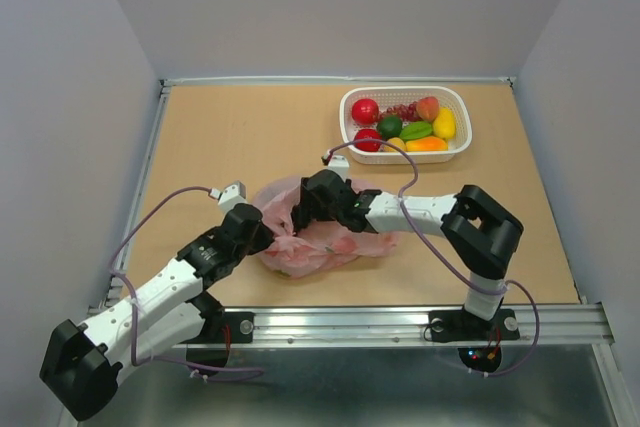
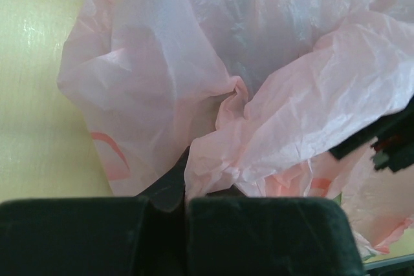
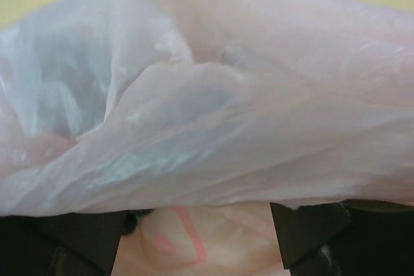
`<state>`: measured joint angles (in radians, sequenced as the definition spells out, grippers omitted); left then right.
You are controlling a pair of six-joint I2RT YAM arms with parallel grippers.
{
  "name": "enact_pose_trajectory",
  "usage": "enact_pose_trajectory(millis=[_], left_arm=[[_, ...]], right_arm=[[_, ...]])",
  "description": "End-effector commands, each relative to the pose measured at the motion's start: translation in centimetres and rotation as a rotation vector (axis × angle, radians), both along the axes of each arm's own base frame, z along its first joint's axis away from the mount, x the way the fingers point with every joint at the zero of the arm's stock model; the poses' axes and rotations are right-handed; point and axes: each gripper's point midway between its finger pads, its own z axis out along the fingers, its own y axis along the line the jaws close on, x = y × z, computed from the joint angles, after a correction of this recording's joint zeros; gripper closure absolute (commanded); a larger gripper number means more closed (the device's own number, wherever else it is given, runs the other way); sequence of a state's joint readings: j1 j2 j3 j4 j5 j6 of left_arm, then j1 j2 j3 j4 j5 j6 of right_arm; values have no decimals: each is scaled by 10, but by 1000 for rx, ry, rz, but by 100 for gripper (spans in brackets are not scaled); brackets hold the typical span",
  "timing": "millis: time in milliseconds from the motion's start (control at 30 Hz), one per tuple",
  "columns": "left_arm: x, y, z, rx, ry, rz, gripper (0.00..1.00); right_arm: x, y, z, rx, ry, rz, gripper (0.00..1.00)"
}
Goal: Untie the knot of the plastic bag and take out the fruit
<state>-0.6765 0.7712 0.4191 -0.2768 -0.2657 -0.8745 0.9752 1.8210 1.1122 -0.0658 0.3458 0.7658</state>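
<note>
The pink plastic bag [image 1: 340, 240] lies crumpled on the table near the front edge, between my two grippers. My left gripper [image 1: 268, 237] is shut on a pinch of the bag's film at its left side; in the left wrist view the fingers [image 2: 184, 192] meet with film squeezed between them and the bag [image 2: 194, 63] billows beyond. My right gripper [image 1: 298, 215] reaches into the bag's top from the right. In the right wrist view it [image 3: 200, 224] is open, its fingers wide apart under a loose sheet of bag [image 3: 207, 108]. Several toy fruits [image 1: 410, 130] lie in the white basket. Any fruit in the bag is hidden.
The white basket [image 1: 458, 97] stands at the back right of the table. The right arm's body [image 1: 480, 227] lies along the table right of the bag. A metal rail [image 1: 400, 322] runs along the front edge. Grey walls close in both sides.
</note>
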Motion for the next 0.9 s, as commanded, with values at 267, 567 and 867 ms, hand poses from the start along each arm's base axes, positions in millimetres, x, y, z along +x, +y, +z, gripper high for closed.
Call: enact_pose_trajectory(millis=[267, 567, 867], left_arm=[[8, -6, 11, -6, -31, -21, 100], [8, 1, 0, 12, -19, 20, 100], [31, 34, 11, 74, -71, 152, 100]], right_arm=[[59, 47, 18, 169, -100, -110, 24], [50, 39, 11, 105, -114, -41, 84], [10, 17, 57, 67, -200, 231, 100]])
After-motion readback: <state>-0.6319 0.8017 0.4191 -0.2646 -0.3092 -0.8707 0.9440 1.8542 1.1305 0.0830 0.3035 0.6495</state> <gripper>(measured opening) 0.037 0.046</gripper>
